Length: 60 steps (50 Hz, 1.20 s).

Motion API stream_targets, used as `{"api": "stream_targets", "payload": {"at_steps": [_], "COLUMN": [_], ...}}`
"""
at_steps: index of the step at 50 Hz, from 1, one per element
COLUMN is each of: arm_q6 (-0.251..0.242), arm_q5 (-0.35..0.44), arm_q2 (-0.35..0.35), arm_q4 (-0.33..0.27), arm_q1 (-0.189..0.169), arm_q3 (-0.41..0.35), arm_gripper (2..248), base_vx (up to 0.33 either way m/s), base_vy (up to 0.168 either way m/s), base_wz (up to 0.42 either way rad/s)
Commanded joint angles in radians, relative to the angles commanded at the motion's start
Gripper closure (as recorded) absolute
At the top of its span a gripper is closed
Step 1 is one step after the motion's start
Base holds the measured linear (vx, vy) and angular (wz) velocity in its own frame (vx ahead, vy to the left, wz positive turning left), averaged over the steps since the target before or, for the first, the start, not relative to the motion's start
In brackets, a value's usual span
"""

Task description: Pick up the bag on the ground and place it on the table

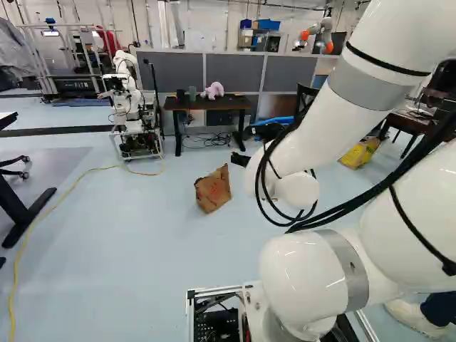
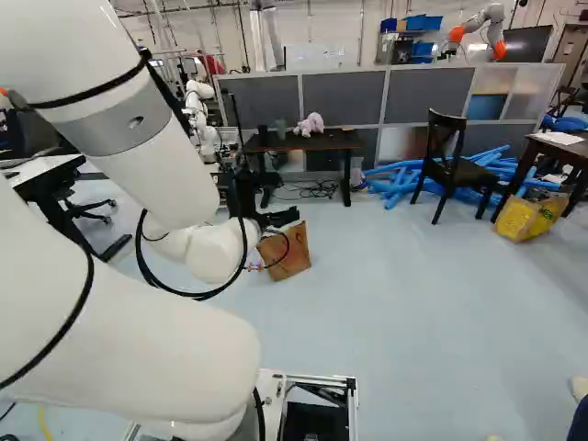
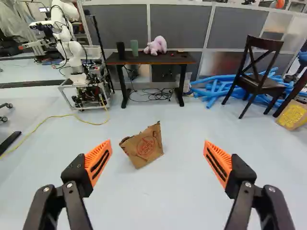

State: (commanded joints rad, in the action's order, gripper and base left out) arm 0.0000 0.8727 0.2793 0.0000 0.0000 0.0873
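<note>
Wide apart stand my two jaws, their orange pads (image 3: 98,163) facing each other across a broad gap, and my gripper (image 1: 239,145) has hold of nothing.

Largest of all I see is the pale floor (image 3: 160,201), running out to a grey partition (image 3: 182,24). Another robot (image 3: 74,55), white, stands on a wheeled frame to the left of the black table (image 3: 168,58). That table is just in front of the partition, well beyond my fingertips. Off to its right I see a dark chair (image 3: 259,84), upright, with long blue tubes (image 2: 395,179) heaped on the floor behind and beside it. Farther right in the right base view stands a dark side table (image 2: 568,154), with a yellow package (image 2: 530,218) on the floor beside it.

My bag (image 3: 145,146) is brown paper with red print. It sits on the floor, tilted, its crumpled top edge up. It is ahead of me, apart from both pads and nearer the line of my left one, on my side of the black table.

Smaller things come last: a yellow cord (image 3: 53,116) winds over the floor to the other robot's frame. On the black table rest a pink plush (image 3: 156,45) and, to its left, a green cup (image 3: 134,48) and a black cup (image 3: 121,50).
</note>
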Motion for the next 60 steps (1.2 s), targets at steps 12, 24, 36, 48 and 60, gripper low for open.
{"api": "stream_targets", "payload": {"at_steps": [12, 24, 36, 48, 60], "arm_q6": [0.0, 0.0, 0.0, 0.0, 0.0], "arm_q5": [0.0, 0.0, 0.0, 0.0, 0.0], "arm_q2": [0.0, 0.0, 0.0, 0.0, 0.0], "arm_q4": [0.0, 0.0, 0.0, 0.0, 0.0], "arm_q1": [0.0, 0.0, 0.0, 0.0, 0.0], "arm_q3": [0.0, 0.0, 0.0, 0.0, 0.0], "arm_gripper": [3, 3, 3, 3, 3], "base_vx": [0.134, 0.159, 0.155, 0.158, 0.149], "base_vy": [0.006, 0.045, 0.047, 0.064, 0.048], "base_wz": [-0.011, -0.015, -0.018, 0.07, 0.2]}}
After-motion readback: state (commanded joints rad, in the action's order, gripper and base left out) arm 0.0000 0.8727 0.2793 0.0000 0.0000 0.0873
